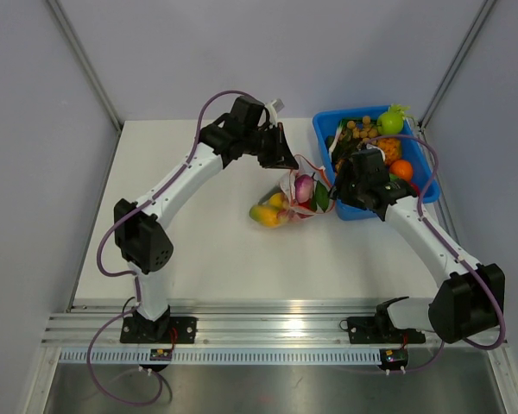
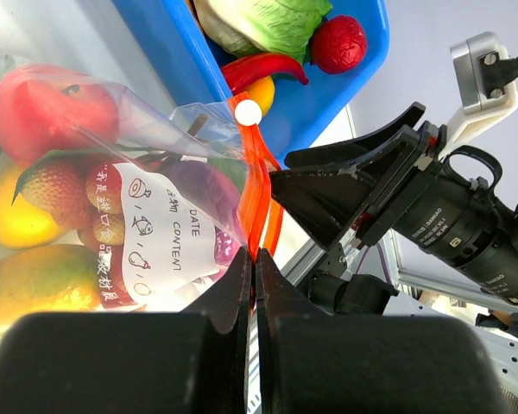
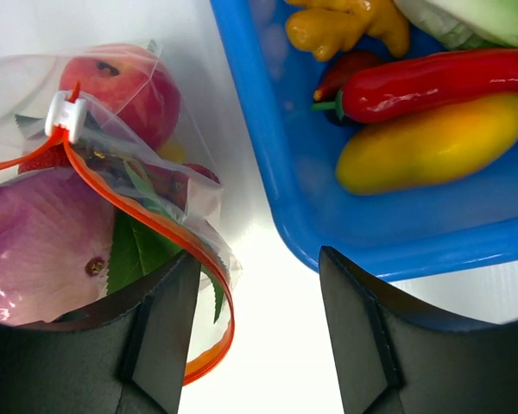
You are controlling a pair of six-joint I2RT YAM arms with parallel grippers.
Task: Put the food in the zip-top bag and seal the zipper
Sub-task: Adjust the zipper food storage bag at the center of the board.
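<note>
The left arm [image 1: 177, 185] is stretching from its base at 7 o'clock on the table [image 1: 207, 259] toward 1 o'clock. The right arm [image 1: 423, 233] is leaning from 5 o'clock toward 11. The blue bin [image 1: 326, 129] is sitting at 1 o'clock, with some food [image 1: 390, 121] lying in it. The zip-top bag [image 1: 298, 194] is lying just beside the bin at its 8 o'clock, filled with fruit. The left gripper [image 2: 253, 259] is pinching the zipper [image 2: 257, 185], fingers pressed together. The right gripper [image 3: 257, 259] is hovering with fingers spread at the bag's corner, gripping nothing.
</note>
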